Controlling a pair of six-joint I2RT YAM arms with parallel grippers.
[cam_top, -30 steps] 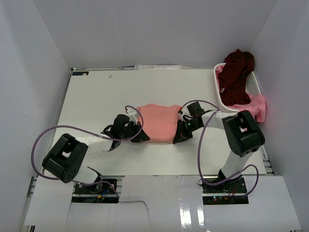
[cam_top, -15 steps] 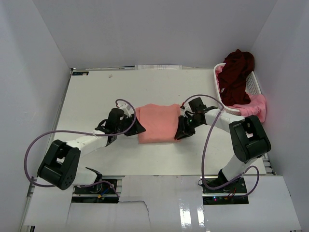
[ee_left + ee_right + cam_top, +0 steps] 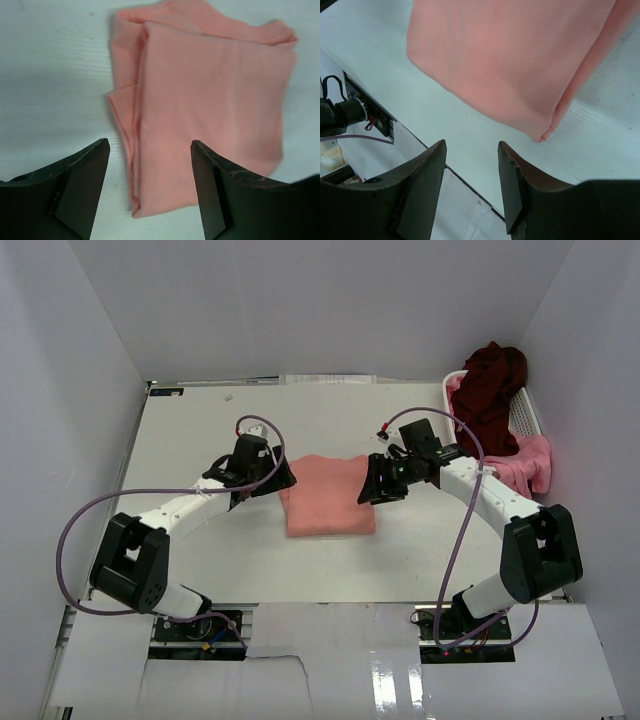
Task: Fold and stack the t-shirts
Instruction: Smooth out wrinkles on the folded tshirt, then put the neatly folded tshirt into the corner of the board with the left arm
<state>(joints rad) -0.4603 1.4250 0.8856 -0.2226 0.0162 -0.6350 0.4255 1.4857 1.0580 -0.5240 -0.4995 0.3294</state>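
Left gripper [image 3: 150,144]: jaws were seen spread and empty, beside the left edge of the folded salmon-pink shirt [image 3: 328,497].
Right gripper [image 3: 470,145]: jaws were likewise spread, nothing pinched, at the right edge.
Shirt position: laid flat at the middle of the table [image 3: 200,430].
Other shirts: maroon shirt [image 3: 490,380] was heaped in the basket [image 3: 527,412], brighter pink shirt [image 3: 533,458] draped over its rim.
Handling: judged light, limp, easily unfolded; best pinched at folded edges, through all layers.

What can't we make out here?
- Top view: the maroon shirt and the basket wall hide much of the pink shirt.
- Right wrist view: the top edge cuts off the salmon shirt.
- Left wrist view: a finger of the left end effector covers part of the shirt's lower edge.
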